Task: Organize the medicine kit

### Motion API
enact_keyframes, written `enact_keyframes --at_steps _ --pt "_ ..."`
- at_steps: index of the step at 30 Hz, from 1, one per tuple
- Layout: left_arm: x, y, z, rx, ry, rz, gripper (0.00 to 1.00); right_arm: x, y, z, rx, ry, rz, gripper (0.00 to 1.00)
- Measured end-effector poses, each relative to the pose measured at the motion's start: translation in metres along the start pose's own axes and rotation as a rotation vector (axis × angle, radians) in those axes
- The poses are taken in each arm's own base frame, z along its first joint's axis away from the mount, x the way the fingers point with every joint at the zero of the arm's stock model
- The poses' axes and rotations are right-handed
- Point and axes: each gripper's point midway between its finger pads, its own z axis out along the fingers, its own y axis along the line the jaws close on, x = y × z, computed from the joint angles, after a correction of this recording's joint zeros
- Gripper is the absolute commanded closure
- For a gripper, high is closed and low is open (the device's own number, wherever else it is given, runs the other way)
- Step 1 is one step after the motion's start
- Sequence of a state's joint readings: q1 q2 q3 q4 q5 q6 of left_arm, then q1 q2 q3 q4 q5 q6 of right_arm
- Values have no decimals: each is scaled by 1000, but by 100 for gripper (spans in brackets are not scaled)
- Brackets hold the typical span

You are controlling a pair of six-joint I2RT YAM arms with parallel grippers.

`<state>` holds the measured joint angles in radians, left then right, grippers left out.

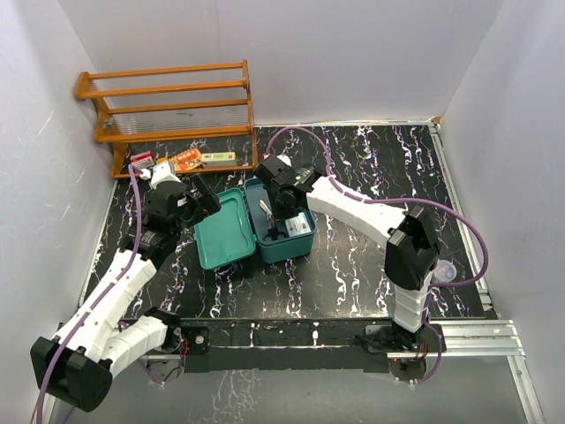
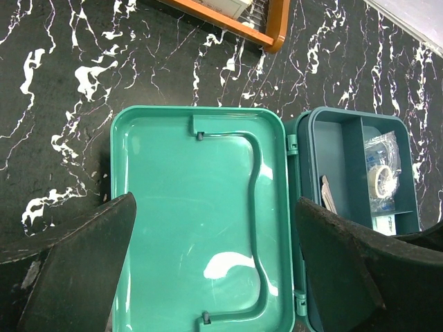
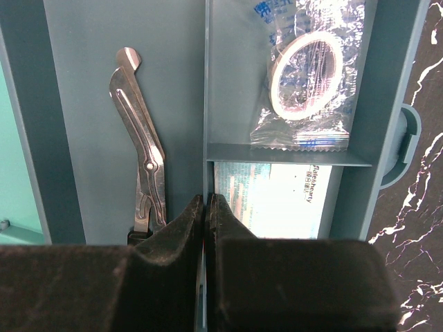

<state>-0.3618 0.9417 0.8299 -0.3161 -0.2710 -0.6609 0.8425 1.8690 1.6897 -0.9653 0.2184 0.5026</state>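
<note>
Teal-green plastic medicine kit (image 1: 286, 250) lies open mid black marbled surface (image 1: 353, 256). Right end effector (image 3: 206, 202), pinched together, sits right over the tray divider (image 3: 205, 104) — pushing down could jam it or knock the metal shears (image 3: 142, 159). Left end effector (image 2: 214, 200), spread wide above the lid (image 2: 194, 228), might tip the kit.

Bench (image 1: 353, 265): we see a black top with white marble veining.
Medicine kit (image 1: 228, 234): we see it open near the middle, lid flat leftward.
Wooden rack (image 1: 177, 132): we see it far left.

Scissors (image 3: 142, 138) just beside tape roll (image 3: 306, 72), both inside the medicine kit (image 1: 287, 249)
</note>
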Motion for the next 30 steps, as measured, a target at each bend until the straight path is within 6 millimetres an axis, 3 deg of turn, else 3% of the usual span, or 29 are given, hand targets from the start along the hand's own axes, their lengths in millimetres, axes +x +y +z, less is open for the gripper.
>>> enact_keyframes --at_steps 16,25,30 --pt "2 4 3 -13 12 12 2 6 -2 14 31 21 -13 99" --pt "14 17 9 -52 63 0 1 3 -7 13 52 6 -19 62" --pt "33 35 13 -70 110 -2 1 -14 -6 1 40 -68 -29 58"
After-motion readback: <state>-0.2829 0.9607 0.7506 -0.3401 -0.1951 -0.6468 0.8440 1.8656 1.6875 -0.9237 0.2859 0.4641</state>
